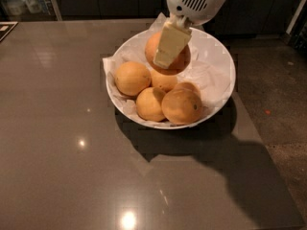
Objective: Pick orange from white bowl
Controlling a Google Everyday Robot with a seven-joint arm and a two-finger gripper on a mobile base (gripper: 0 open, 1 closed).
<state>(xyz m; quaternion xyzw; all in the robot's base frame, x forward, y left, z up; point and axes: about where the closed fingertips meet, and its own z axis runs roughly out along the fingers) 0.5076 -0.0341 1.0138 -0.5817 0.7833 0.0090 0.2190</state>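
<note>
Fingers [171, 41] closed on the orange [183, 61]: one cream-coloured finger lies slantwise across the fruit's near face, and its partner is hidden behind, and the gap between them is less than the fruit's own width. Gripper [166, 57] is over the rear half of the white bowl [232, 76], hanging from a white wrist housing [196, 1] with vent slots at the top edge of the view. The held fruit is the deeper, reddish one. It appears raised off the crumpled paper lining [208, 73]. Its lower edge overlaps the middle one of the paler oranges [164, 82] in the view; cannot tell whether they touch or the held fruit is merely above it. Five paler oranges counted in the bowl: one left, one middle, two at the front, one partly hidden behind the front right one, packed against each other. Bowl stands on the dark glossy tabletop [72, 152], toward its far right side. Progress, as judged: grasp made, and the lift looks started, since the orange sits higher than its neighbours. Not done: the orange is within the bowl's outline, not clear of the rim. Left to do: raise it well above the rim and the other fruit, with the grip kept firm. Risk noted: round fruit in narrow fingers, so a slip would drop it back among the others.
</note>
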